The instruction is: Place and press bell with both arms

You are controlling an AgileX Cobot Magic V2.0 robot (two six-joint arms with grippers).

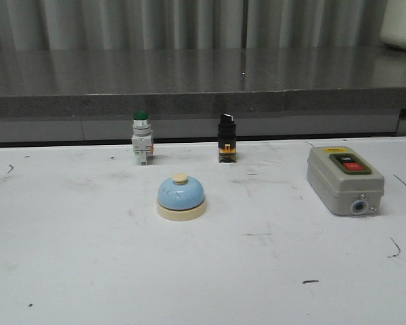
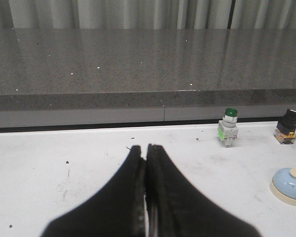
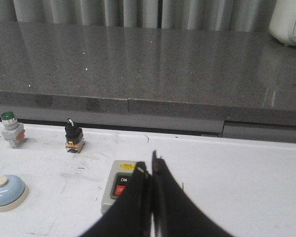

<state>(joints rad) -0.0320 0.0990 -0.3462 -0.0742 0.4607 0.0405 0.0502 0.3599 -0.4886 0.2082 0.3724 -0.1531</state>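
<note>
Nearest to us in each wrist view are our own fingers: the left gripper has its two black fingers pressed together with no gap at the tips, and the right gripper is the same, closed down to a thin seam. Neither holds or touches anything, and neither arm shows in the front view, so we judge both are held back from the work area. Beyond them the bell stands upright on its cream base on the white table, button up, near the middle and free of everything. Being round, it has no long axis to line up with. From our left fingers it lies ahead and off to the right; from our right fingers it lies ahead and well off to the left. We cannot tell from these views which arm is nearer, though the grey switch box sits just beyond our right fingertips, between that arm and a straight reach forward. Farther back, the green-capped pushbutton and the black selector switch stand by the table's far edge, behind the bell and apart from it. We would need to open before any grasp.
</note>
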